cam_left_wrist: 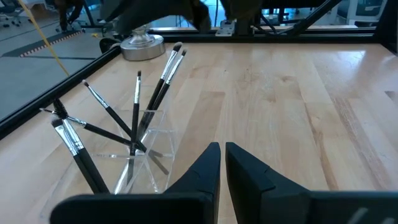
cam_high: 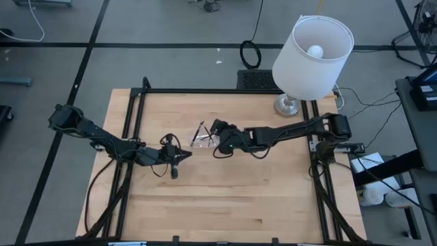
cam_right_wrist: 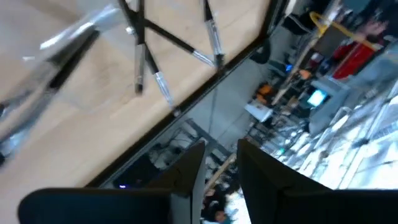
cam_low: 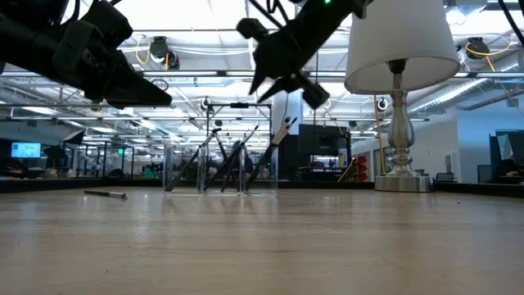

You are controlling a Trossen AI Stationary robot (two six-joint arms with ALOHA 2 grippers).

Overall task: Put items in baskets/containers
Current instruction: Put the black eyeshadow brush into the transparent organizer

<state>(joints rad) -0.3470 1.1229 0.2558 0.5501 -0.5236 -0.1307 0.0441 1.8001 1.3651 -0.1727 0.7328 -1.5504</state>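
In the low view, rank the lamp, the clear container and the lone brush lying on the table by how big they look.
Largest to smallest as they appear:
1. lamp
2. clear container, holding several brushes
3. lone brush, flat on the table

How far each stands from the camera is unclear, so this ranks apparent size only.

High view: overhead, straight down on whole table. Low view: tabletop level, facing the room. Wrist views: close, past own fingers. All four share the clear container with brushes.
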